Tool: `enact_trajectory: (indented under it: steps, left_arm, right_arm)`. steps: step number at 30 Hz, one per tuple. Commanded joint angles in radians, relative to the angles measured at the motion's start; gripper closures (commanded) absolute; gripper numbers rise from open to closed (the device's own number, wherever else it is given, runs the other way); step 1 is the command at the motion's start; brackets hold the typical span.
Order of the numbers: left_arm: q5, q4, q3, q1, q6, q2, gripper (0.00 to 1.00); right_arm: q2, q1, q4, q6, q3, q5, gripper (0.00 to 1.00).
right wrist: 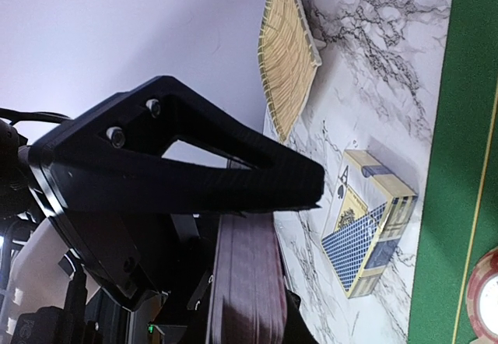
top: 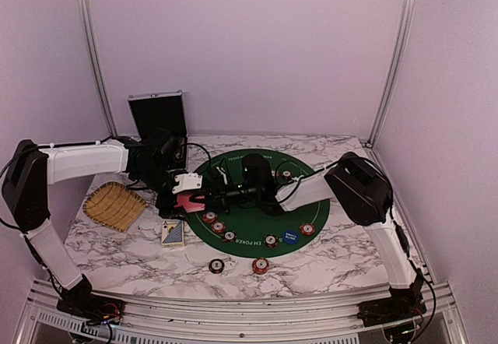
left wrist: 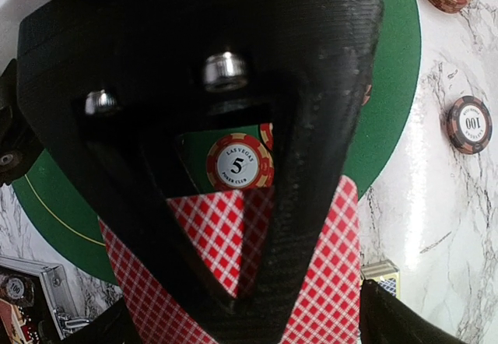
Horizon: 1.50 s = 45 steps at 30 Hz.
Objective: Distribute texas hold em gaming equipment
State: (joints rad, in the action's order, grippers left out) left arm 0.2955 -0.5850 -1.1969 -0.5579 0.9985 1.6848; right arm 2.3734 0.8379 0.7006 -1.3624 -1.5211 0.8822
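Note:
My right gripper (top: pixel 212 198) (right wrist: pixel 272 227) is shut on a deck of red-backed playing cards (top: pixel 191 201) (right wrist: pixel 245 282), held just above the left edge of the green mat (top: pixel 249 223). My left gripper (top: pixel 185 192) (left wrist: pixel 249 328) meets it from the left, and its jaws stand wide open on either side of the cards (left wrist: pixel 319 282). The right gripper's black finger (left wrist: pixel 311 87) lies across the deck and fills most of the left wrist view. A red "5" chip (left wrist: pixel 240 162) sits on the mat beneath. Several chips (top: pixel 219 226) and a blue disc (top: pixel 289 236) lie on the mat.
A blue-and-gold card box (top: pixel 173 233) (right wrist: pixel 369 231) lies on the marble left of the mat. The straw tray (top: pixel 115 205) (right wrist: pixel 288 56) is further left and the open case (top: pixel 158 114) at the back. Two chips (top: pixel 216 265) (top: pixel 261 265) lie on the marble near the front edge.

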Motion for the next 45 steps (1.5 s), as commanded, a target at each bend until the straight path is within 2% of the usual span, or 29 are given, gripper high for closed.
enact_trajectory:
  steps: [1, 7, 15, 18, 21, 24, 34, 38, 45]
  left_arm:
    - [-0.026, -0.045, -0.04, -0.003, 0.015, 0.023, 0.14]
    - [-0.03, -0.014, -0.045, -0.004, -0.024, 0.024, 0.34]
    - [-0.021, 0.025, -0.046, -0.011, -0.055, 0.017, 0.47]
    - [-0.019, 0.027, -0.047, -0.013, -0.061, 0.021, 0.53]
    - [-0.018, 0.029, -0.05, -0.017, -0.077, 0.03, 0.59]
    - [-0.012, 0.029, -0.06, -0.019, -0.093, 0.037, 0.61]
    - [-0.035, 0.029, -0.083, -0.033, -0.119, 0.057, 0.65]
    - [-0.037, 0.027, -0.079, -0.036, -0.125, 0.049, 0.65]
    - [-0.057, 0.019, -0.059, -0.036, -0.114, 0.021, 0.67]
  right_arm:
    - [0.003, -0.008, 0.089, -0.034, 0.001, 0.011, 1.0]
    - [0.003, -0.01, 0.084, -0.035, 0.013, 0.003, 1.0]
    - [-0.021, -0.012, -0.049, 0.047, 0.014, -0.033, 0.99]
    - [-0.026, -0.013, -0.044, 0.049, 0.019, -0.037, 0.8]
    - [-0.025, -0.013, -0.053, 0.053, 0.012, -0.045, 0.73]
    - [-0.019, -0.012, -0.048, 0.047, 0.009, -0.045, 0.66]
    - [-0.002, -0.011, -0.058, 0.04, -0.002, -0.061, 0.55]
    - [-0.007, -0.013, -0.103, 0.061, 0.002, -0.079, 0.55]
    - [-0.069, -0.026, -0.282, 0.199, 0.011, -0.133, 0.56]
